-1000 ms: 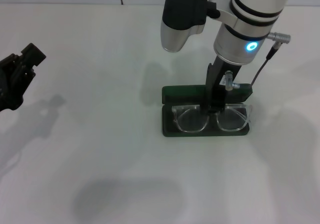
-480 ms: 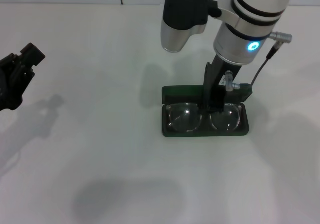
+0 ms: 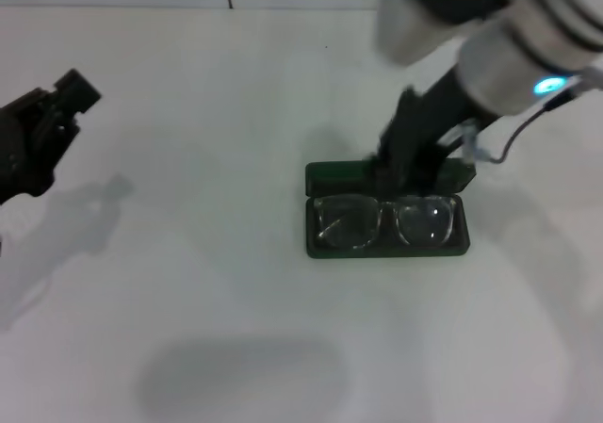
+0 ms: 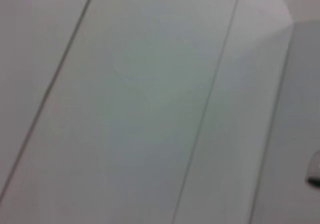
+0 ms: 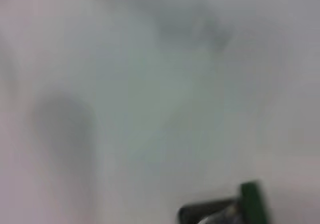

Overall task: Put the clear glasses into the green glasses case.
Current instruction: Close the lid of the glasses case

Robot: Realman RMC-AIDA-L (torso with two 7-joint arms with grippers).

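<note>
- The fully transparent, colourless plastic spectacles, the clear glasses (image 3: 383, 221), lie flat inside the open tray of the dark green rectangular hard case, the green glasses case (image 3: 320, 246), lenses side by side along the tray's length.
- The right gripper (image 3: 388, 166) hangs over the case's raised lid at the far edge, just behind the bridge of the glasses; nothing appears pinched between its dark fingers, though whether they stand apart or together cannot be told from this angle.
- From that tool the glasses lie directly below and toward the robot, their long axis running across its front, parallel to the lid's hinge line.
- The right arm is by far the nearer; the left gripper (image 3: 42, 131) sits parked well off to the left over the white table (image 3: 188, 300), its fingers likewise unreadable.
- The right wrist view catches only a green corner of the case (image 5: 252, 201); the left wrist view shows bare surface.
- Judged from how things lie, the placing looks done, and what remains is clearing the arm, perhaps closing the lid.
</note>
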